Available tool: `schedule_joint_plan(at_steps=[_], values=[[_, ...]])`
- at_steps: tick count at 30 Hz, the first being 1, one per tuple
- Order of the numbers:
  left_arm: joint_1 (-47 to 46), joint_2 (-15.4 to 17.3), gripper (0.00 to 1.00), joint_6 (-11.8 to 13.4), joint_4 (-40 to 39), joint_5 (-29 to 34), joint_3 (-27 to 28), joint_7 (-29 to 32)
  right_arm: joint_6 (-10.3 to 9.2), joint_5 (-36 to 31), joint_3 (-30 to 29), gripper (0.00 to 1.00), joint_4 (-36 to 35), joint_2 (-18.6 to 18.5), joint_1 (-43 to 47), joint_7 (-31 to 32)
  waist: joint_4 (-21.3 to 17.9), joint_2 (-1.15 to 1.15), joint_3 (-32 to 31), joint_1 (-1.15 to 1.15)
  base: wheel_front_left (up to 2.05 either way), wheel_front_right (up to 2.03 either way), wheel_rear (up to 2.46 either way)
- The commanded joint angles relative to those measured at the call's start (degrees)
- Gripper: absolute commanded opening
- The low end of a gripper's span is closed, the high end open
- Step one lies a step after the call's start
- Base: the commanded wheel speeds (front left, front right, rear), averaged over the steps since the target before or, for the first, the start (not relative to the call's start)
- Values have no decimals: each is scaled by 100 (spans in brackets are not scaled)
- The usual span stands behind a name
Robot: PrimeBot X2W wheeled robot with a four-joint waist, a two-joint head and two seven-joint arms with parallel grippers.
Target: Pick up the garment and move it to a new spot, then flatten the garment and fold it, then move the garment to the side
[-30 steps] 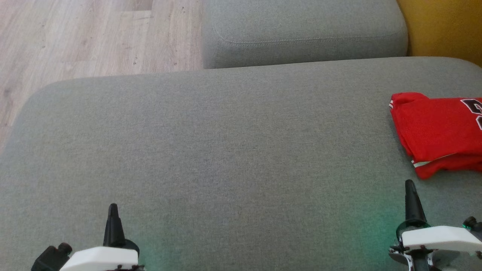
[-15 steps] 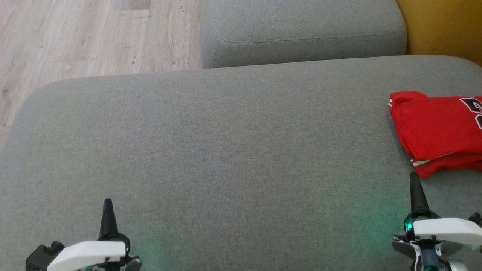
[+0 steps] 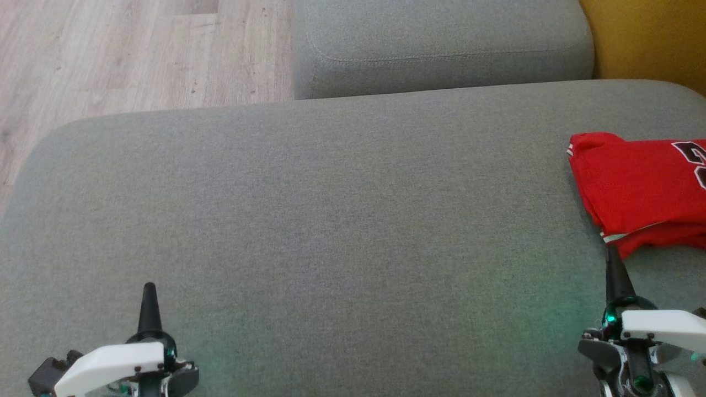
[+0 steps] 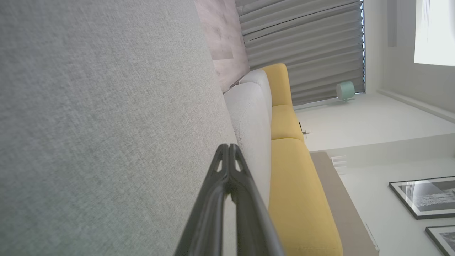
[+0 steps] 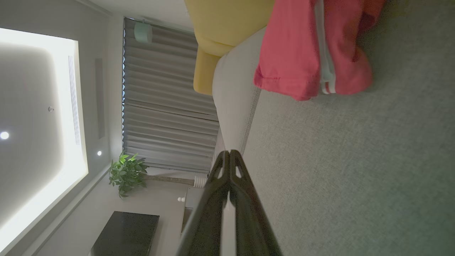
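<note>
The garment (image 3: 640,187) is a red jersey with white trim and dark lettering, lying folded at the right side of the grey sofa seat (image 3: 331,220). It also appears at the top of the right wrist view as the red garment (image 5: 305,49). My right gripper (image 3: 611,258) is shut and empty, its tip just below the garment's lower left corner. Its fingers (image 5: 229,160) meet at the tips. My left gripper (image 3: 148,295) is shut and empty at the lower left, far from the garment, with fingers (image 4: 229,151) pressed together.
A grey back cushion (image 3: 441,49) stands behind the seat. A yellow cushion (image 3: 645,38) sits at the top right. Wooden floor (image 3: 110,55) lies beyond the seat's left edge.
The right gripper's tip has come closer to the garment's lower corner. The left gripper has drifted left and a little forward. The garment has not moved.
</note>
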Motion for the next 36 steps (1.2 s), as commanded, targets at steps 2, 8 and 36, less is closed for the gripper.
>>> schedule_joint_plan(at_steps=[2,8,36], values=[[-351,74,0,-54,-130,-225,255,62,11,258,58,0,-164,-107,-319,65,-3,0,1,0,0,0,0],[-443,70,0,-119,-84,-616,353,164,11,673,8,0,-139,-105,-405,168,-12,0,5,0,0,0,0],[-612,32,0,-238,2,-1287,575,385,12,1390,-125,0,-90,-73,-563,388,-29,0,11,0,0,0,0]])
